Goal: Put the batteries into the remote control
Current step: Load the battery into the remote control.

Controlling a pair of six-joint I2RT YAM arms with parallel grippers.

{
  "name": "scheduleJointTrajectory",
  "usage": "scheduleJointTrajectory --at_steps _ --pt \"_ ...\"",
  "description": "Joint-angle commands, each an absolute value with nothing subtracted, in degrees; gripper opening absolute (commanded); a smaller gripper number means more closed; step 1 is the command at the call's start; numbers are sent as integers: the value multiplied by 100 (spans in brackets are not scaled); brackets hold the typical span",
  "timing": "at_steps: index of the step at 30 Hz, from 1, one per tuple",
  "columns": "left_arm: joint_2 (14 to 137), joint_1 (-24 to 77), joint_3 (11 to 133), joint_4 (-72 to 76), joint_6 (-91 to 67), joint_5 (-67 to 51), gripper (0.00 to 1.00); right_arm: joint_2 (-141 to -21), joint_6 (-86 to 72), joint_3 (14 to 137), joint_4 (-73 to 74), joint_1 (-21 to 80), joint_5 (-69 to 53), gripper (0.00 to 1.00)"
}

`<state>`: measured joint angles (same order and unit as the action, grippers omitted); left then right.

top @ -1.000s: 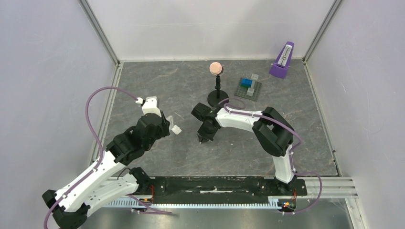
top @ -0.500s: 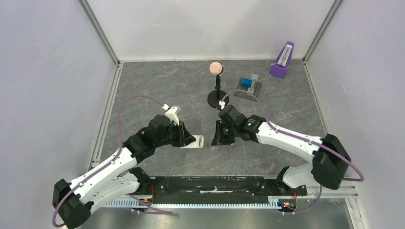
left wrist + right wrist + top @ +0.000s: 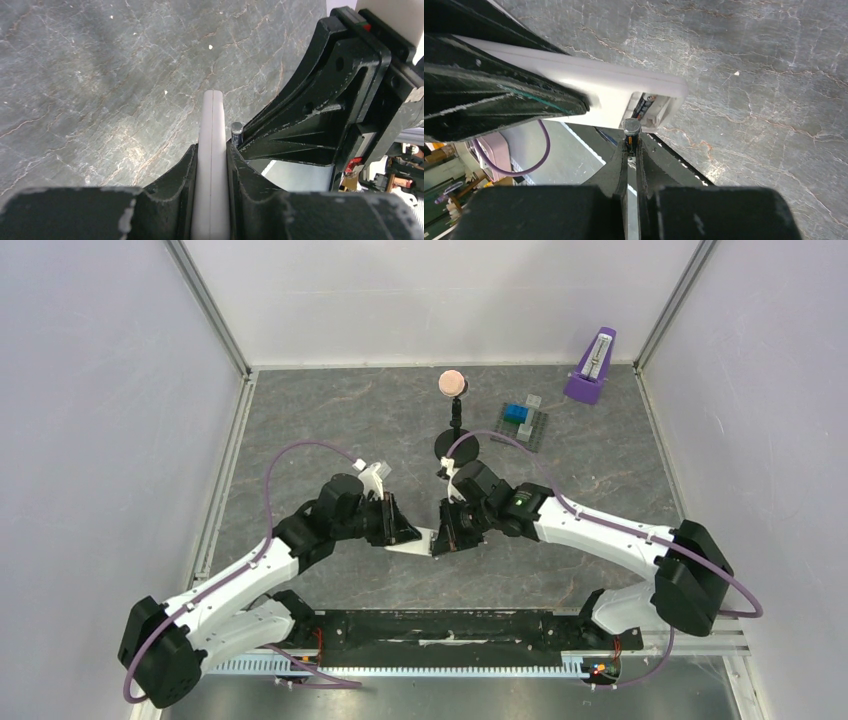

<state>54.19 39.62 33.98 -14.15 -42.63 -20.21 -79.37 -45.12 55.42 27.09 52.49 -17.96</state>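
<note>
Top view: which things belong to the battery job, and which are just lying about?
Job: remote control, clamped in left end effector; held battery in right end effector; seated battery in the remote's bay.
Lying about: purple metronome; grey plate with blue blocks; black stand with pink ball.

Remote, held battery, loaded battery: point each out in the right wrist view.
remote point(image 3: 609, 82), right wrist view, plain white back
held battery point(image 3: 630, 127), right wrist view, its metal end cap
loaded battery point(image 3: 644, 104), right wrist view, its printed side
</note>
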Motion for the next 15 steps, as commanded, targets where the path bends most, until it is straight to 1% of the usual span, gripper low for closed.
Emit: scheduleJointTrajectory --at_steps 1,6,15 --pt "5336 3815 3422 -1221 -4399 -2232 2 -8001 -4385 5716 2705 5265 -2013 0" --pt "5324 3731 3394 -1239 -4373 -2383 2 -8120 -4562 5659 2565 5271 -2142 0" --pt "5240 3666 3363 -1406 -4210 -2555 2 -8350 -4782 5781 2522 5265 -1962 0"
